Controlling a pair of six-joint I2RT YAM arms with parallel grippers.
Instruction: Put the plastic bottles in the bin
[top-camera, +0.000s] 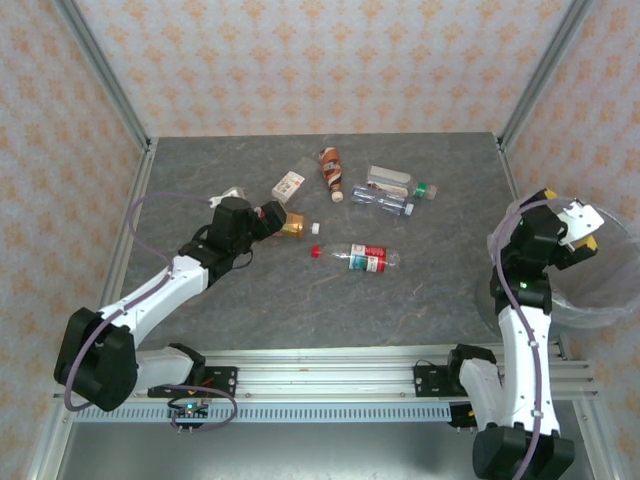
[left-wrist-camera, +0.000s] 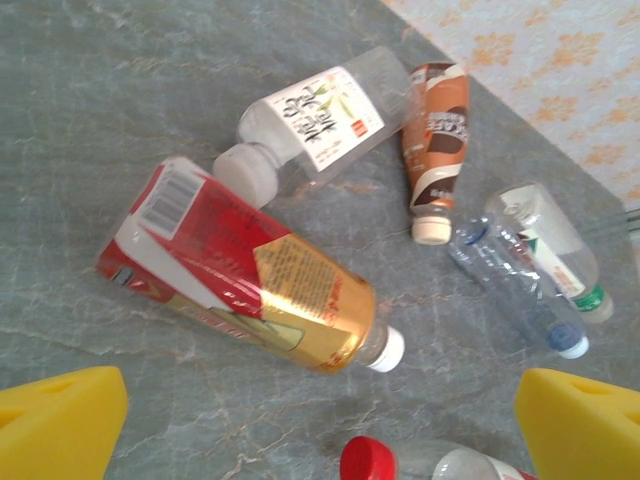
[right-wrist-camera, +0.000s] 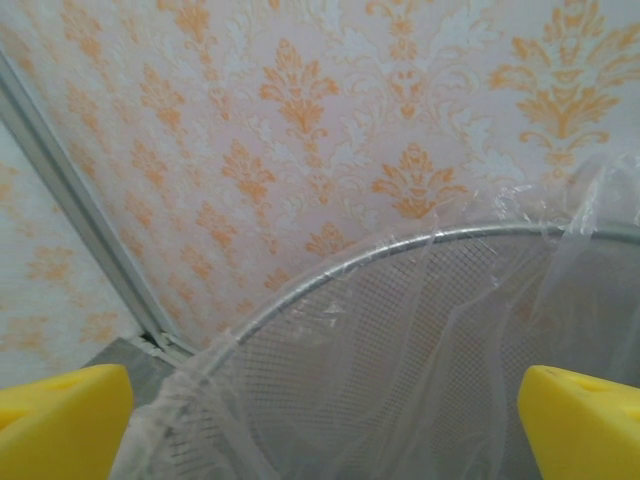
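Bottles (top-camera: 368, 258), six small plastic ones, lie scattered mid-frame; bag-lined round mesh bin (top-camera: 600, 312) at right edge, contents unseen. Left gripper (left-wrist-camera: 320, 430) spread over red-gold-labelled bottle (left-wrist-camera: 240, 270); right gripper (right-wrist-camera: 320, 430) spread, empty, above bin. Bulk remains.

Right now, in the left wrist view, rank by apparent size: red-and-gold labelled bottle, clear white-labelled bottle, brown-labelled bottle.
1. red-and-gold labelled bottle (nearest, so inflated)
2. clear white-labelled bottle
3. brown-labelled bottle
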